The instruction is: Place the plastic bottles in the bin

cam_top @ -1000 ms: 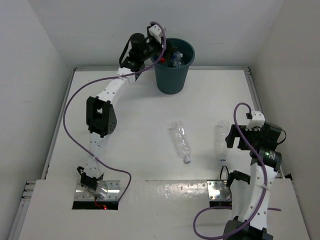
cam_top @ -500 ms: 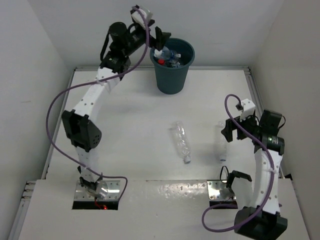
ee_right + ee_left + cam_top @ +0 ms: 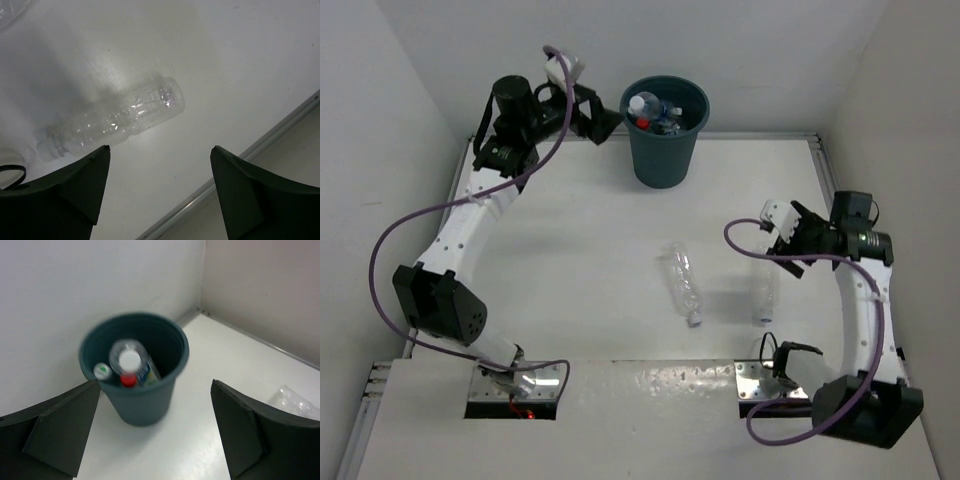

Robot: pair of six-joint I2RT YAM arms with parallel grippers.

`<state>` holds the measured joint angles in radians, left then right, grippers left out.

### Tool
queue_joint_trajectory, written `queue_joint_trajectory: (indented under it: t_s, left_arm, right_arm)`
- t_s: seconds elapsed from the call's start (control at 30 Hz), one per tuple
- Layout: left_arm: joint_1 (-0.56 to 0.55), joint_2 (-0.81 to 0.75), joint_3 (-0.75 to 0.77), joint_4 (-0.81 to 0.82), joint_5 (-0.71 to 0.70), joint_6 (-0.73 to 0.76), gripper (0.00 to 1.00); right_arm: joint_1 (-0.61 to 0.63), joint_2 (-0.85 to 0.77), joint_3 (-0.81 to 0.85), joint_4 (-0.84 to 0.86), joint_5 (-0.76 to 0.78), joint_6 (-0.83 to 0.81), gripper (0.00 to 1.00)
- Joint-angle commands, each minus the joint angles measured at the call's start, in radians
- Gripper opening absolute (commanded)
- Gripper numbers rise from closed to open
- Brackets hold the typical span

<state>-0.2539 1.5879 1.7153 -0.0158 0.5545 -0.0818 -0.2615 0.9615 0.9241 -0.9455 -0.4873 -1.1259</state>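
The dark teal bin (image 3: 665,150) stands at the back of the table. In it are plastic bottles, one with a white cap (image 3: 131,360) and one with a red cap (image 3: 127,381). My left gripper (image 3: 603,118) hangs open and empty just left of the bin (image 3: 137,407). Two clear bottles lie on the table: one in the middle (image 3: 683,285) and one to the right (image 3: 764,290). My right gripper (image 3: 783,243) hovers open above the right bottle (image 3: 115,120), which lies just beyond the fingertips, not between them.
A raised metal rail (image 3: 240,170) runs along the table's right edge, close to the right gripper. White walls close in the table at the back and on both sides. The middle bottle shows at the corner of the right wrist view (image 3: 10,7).
My left gripper has drawn back leftward from over the bin, and a white-capped bottle now lies in it. My right arm has reached out over the right bottle.
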Motion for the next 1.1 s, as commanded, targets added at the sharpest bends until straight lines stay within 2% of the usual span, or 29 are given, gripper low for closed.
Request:
queue_joint_trajectory:
  t_s: [0.0,0.07,0.1,0.13,0.17,0.23,0.27,0.3,0.47,0.53,0.7,0.77,1.07]
  left_arm:
    - [0.019,-0.129,-0.136,0.019,0.041,-0.048,1.0]
    - [0.044,-0.161,-0.221,0.051,0.041,-0.065,1.0]
    - [0.044,-0.172,-0.232,0.051,0.041,-0.079,1.0]
    - [0.056,-0.172,-0.232,0.037,0.041,-0.079,1.0]
    - [0.065,-0.172,-0.232,0.037,0.051,-0.088,1.0]
    - [0.076,-0.172,-0.232,0.027,0.061,-0.099,1.0]
    - [0.076,-0.172,-0.232,0.027,0.061,-0.099,1.0]
    - [0.087,-0.172,-0.232,0.027,0.061,-0.099,1.0]
    - [0.096,-0.172,-0.263,0.027,0.061,-0.13,1.0]
    - [0.105,-0.172,-0.272,0.036,0.061,-0.141,1.0]
    - [0.114,-0.172,-0.292,0.047,0.048,-0.161,1.0]
    - [0.114,-0.172,-0.302,0.047,0.039,-0.161,1.0]
    - [0.142,-0.181,-0.322,0.056,-0.005,-0.179,1.0]
  right_arm:
    - [0.036,0.097,0.093,-0.065,0.021,0.037,0.8]
    - [0.039,0.074,0.044,-0.02,0.001,0.008,0.82]
    - [0.069,0.031,-0.066,0.111,0.031,-0.008,0.82]
    - [0.086,0.026,-0.1,0.16,0.055,-0.006,0.82]
    - [0.103,0.039,-0.122,0.228,0.103,0.052,0.82]
    - [0.146,0.085,-0.088,0.237,0.163,0.128,0.8]
    - [0.153,0.188,-0.021,0.19,0.183,0.167,0.8]
    - [0.15,0.225,0.055,0.166,0.199,0.313,0.8]
    - [0.12,0.509,0.346,-0.056,0.245,0.788,0.8]
    - [0.136,0.585,0.447,-0.181,0.268,0.881,0.8]
    - [0.163,0.795,0.591,-0.367,0.34,1.0,0.8]
    - [0.147,0.879,0.642,-0.415,0.351,1.023,0.83]
    - [0.131,1.025,0.677,-0.366,0.484,1.111,0.89]
